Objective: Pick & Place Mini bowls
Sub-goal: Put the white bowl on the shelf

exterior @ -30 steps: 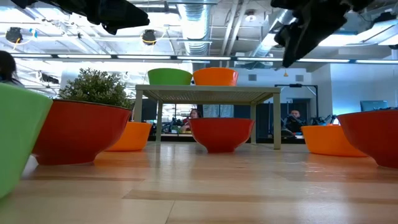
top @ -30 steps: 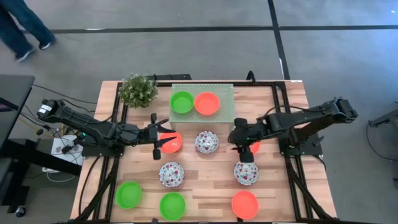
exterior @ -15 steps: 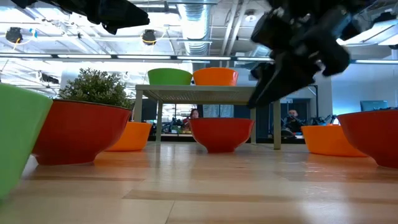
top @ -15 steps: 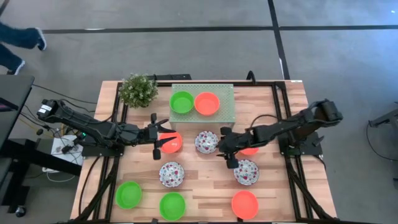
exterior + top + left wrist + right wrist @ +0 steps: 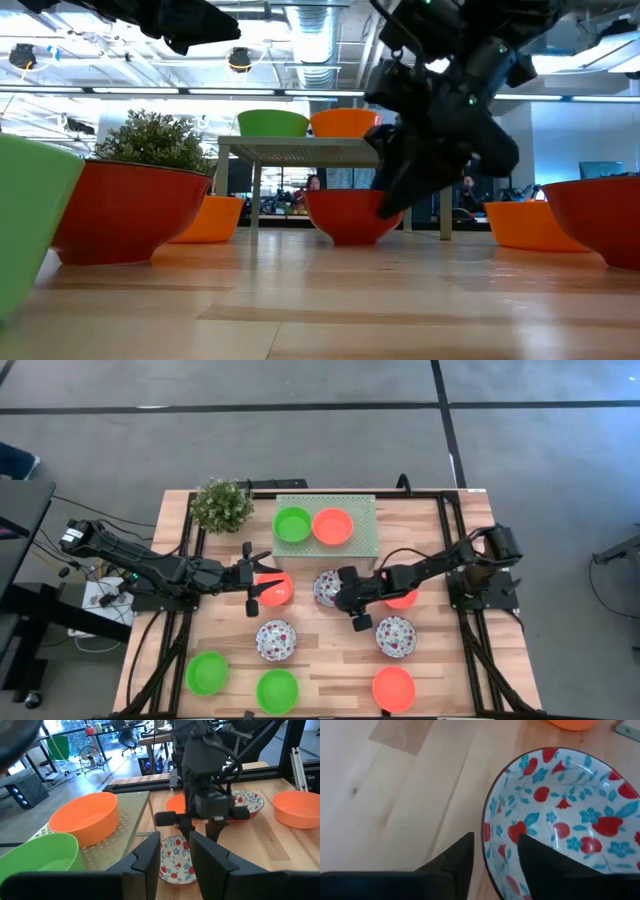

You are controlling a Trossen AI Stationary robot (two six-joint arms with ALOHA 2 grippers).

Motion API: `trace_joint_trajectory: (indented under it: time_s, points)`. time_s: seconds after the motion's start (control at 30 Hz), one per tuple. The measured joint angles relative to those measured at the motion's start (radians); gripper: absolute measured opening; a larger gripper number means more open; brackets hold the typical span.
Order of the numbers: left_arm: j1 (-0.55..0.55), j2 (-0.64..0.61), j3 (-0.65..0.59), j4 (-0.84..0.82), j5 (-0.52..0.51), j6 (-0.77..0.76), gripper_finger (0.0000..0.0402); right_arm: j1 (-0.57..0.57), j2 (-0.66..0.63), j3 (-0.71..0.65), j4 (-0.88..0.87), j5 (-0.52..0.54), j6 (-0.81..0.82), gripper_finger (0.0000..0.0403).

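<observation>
Right gripper (image 5: 495,852): fingers parted narrowly, straddling the rim of the floral mini bowl (image 5: 330,587) at table centre, just before the perforated stand (image 5: 362,536). Left gripper (image 5: 252,578): fingers slightly apart, empty, above an orange mini bowl (image 5: 275,590).

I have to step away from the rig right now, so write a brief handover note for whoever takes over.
Right gripper: over the near rim of the floral bowl in front of the stand, fingers straddling the rim, not clamped.
Left gripper: open, hovering by the orange bowl left of centre, holding nothing.
Done: a green bowl and an orange bowl sit on the stand.
Left on the table: three floral, three orange, two green bowls.
Next, probably: close on the floral bowl's rim and lift.
</observation>
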Motion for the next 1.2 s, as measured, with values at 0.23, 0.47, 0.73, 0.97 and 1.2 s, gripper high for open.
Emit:
trace_joint_trajectory:
  time_s: [0.23, 0.47, 0.73, 0.97, 1.2]
  points:
    - [0.0, 0.0, 0.0, -0.001, 0.0, 0.0, 0.0106, 0.0, 0.021, 0.007, -0.015, 0.012, -0.025, 0.0026]
    - [0.0, 0.0, 0.0, -0.001, 0.0, 0.0, 0.0106, 0.034, -0.1, 0.11, -0.255, -0.008, 0.067, 0.003]
    - [0.0, 0.0, 0.0, -0.002, 0.0, 0.0, 0.0106, 0.098, -0.291, 0.261, -0.562, 0.079, 0.089, 0.0015]
    - [0.0, 0.0, 0.0, -0.001, 0.0, 0.0, 0.0106, 0.066, -0.42, 0.285, -0.732, 0.289, 0.089, 0.0013]
    - [0.002, 0.0, 0.0, 0.007, 0.0, 0.025, 0.0106, -0.108, -0.444, 0.285, -0.816, 0.287, 0.071, 0.0018]
